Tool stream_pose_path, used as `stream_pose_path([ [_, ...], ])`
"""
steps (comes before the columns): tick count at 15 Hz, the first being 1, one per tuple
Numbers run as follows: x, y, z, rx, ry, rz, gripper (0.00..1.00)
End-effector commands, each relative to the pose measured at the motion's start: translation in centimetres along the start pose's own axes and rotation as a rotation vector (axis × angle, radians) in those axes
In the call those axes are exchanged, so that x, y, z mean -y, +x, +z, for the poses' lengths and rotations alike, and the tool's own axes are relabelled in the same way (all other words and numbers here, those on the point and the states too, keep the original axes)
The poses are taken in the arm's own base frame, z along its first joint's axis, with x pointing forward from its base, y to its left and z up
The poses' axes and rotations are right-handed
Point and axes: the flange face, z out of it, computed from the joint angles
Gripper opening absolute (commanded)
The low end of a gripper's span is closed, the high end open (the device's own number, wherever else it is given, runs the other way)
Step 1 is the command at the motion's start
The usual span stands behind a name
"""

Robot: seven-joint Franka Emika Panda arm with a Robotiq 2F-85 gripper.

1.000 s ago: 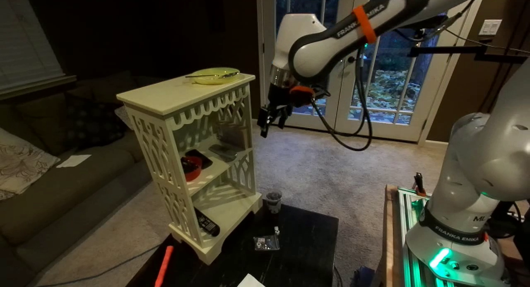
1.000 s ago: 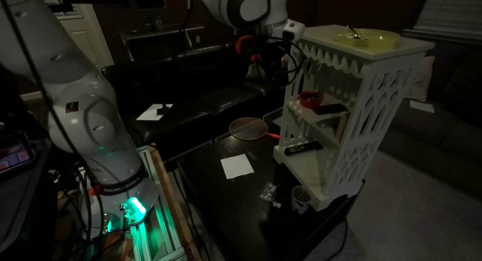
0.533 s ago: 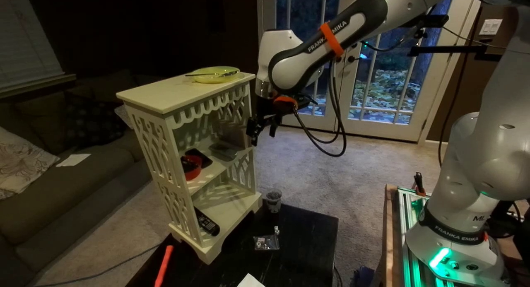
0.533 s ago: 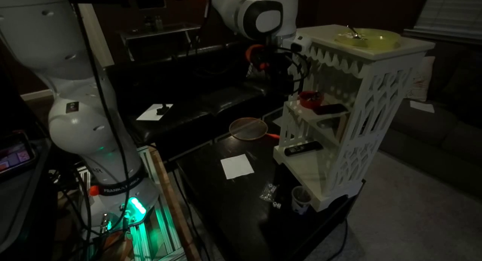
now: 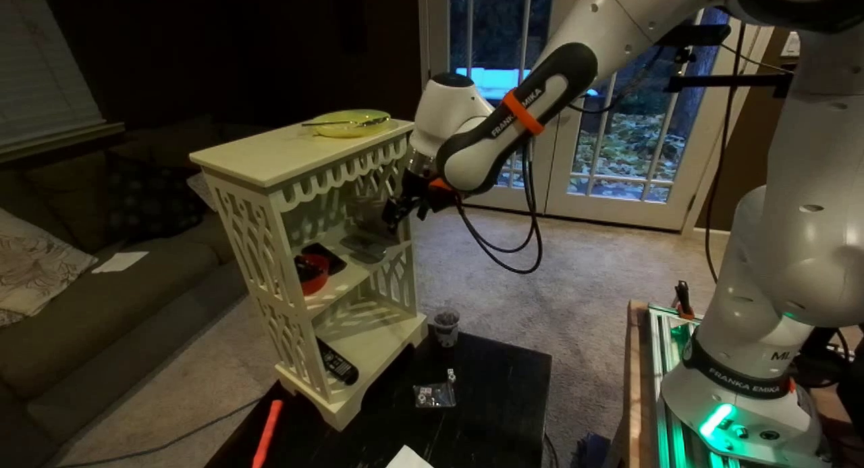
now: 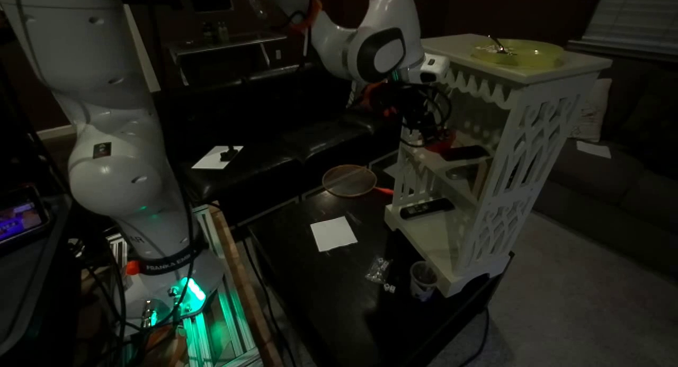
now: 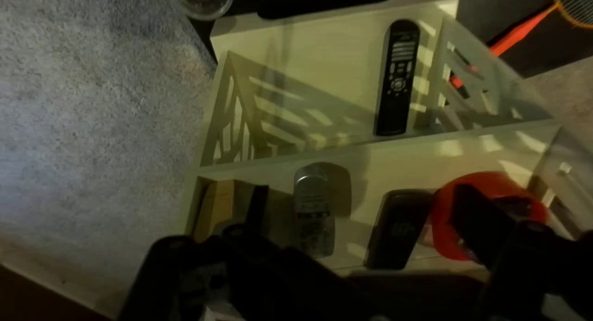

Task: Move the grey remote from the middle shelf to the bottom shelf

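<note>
the gripper hangs in the air, jaws wide apart, nothing held! there's the grey remote, lying on the middle shelf, near a dark slab. looks light and stiff, hard plastic, i'd say; that silvery shell may slip, and a drop could crack it. best grip, i reckon: across the narrow sides, about mid-length, squeezing gently but squarely!

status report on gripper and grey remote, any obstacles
Black two-finger gripper open, empty. Grey oblong remote on cream-white middle shelf. Flat black device beside it could crowd the grasp.
</note>
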Motion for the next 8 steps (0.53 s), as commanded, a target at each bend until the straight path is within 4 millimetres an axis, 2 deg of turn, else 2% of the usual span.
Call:
stream_pose_path([
  [1,-1.0,2.1,3.6,-0.106,-0.068,0.065,1.0],
  [4,-0.4,3.3,6.1,-0.171,-0.081,0.109,1.0],
  [6,0.2,4.1,7.0,-0.214,-0.075,0.132,1.0],
  [8,1.1,4.2,7.5,-0.237,-0.052,0.13,1.0],
])
